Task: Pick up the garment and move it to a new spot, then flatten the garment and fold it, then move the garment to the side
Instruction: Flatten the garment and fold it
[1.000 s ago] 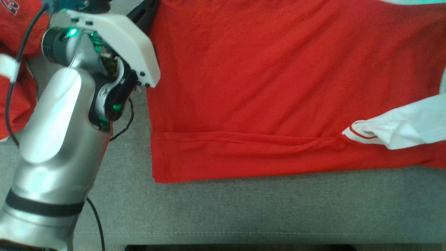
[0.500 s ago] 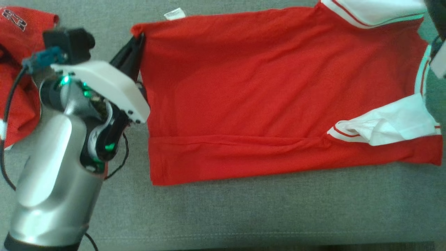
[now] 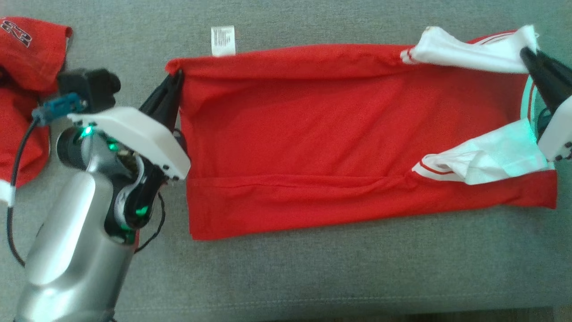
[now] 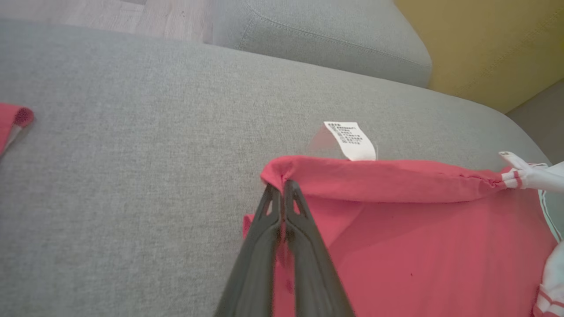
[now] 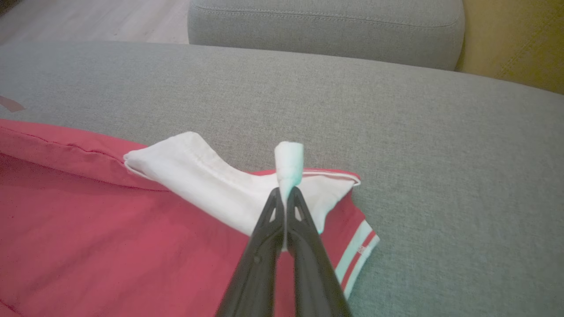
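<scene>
A red shirt (image 3: 339, 134) lies spread on the grey cushion (image 3: 313, 277), held at both far corners.
The left gripper (image 4: 282, 187) has its jaws pressed together on the red hem corner beside the care label (image 4: 352, 141). The right gripper (image 5: 285, 191) has its jaws pinching the white sleeve (image 5: 211, 185).

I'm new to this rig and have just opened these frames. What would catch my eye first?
A red garment lies stretched sideways across the grey cushion. The left gripper is shut on its far left corner, and the right gripper is shut on a white sleeve at the far right, so the far edge is raised between them. A white care label pokes out beyond that edge.
</scene>
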Available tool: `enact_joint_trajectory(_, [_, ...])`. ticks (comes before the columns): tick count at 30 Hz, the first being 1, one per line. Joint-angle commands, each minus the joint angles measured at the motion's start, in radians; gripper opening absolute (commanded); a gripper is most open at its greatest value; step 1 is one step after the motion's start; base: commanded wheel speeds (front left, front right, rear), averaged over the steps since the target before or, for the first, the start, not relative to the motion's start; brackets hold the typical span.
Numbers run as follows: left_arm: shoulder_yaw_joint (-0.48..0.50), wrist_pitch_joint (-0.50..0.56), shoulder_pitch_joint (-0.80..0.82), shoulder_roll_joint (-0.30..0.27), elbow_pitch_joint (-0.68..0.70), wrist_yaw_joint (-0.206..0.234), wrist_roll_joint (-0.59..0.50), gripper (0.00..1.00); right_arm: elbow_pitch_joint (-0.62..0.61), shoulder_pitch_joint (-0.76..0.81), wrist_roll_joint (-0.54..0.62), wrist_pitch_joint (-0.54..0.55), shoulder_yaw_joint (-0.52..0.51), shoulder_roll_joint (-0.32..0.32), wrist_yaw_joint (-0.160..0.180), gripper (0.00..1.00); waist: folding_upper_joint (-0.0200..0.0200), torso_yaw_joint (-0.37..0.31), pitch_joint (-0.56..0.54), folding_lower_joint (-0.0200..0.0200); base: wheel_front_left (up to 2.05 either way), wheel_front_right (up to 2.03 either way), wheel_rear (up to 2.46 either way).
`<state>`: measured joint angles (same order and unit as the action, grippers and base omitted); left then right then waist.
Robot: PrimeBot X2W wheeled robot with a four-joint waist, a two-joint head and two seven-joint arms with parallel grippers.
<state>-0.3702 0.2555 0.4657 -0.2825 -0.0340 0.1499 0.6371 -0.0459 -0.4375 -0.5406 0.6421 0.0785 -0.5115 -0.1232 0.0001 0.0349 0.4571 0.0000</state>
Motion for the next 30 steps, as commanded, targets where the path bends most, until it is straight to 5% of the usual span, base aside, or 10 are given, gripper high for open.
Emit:
enact_joint_trajectory(1, [0.05,-0.008,0.005,-0.04,0.038,0.003,0.011,0.0,-0.043,0.009,0.008,0.01,-0.006,-0.015,-0.008,0.0,-0.0001,-0.002,-0.001,0.0,0.0,0.0,0.0])
enact_joint_trajectory(30, [0.032,0.013,-0.158,-0.116,0.127,0.007,0.017,0.0,-0.131,0.156,0.01,0.169,-0.009,-0.048,-0.008,0.0,-0.0001,-0.022,-0.02,0.0,0.0,0.0,0.0])
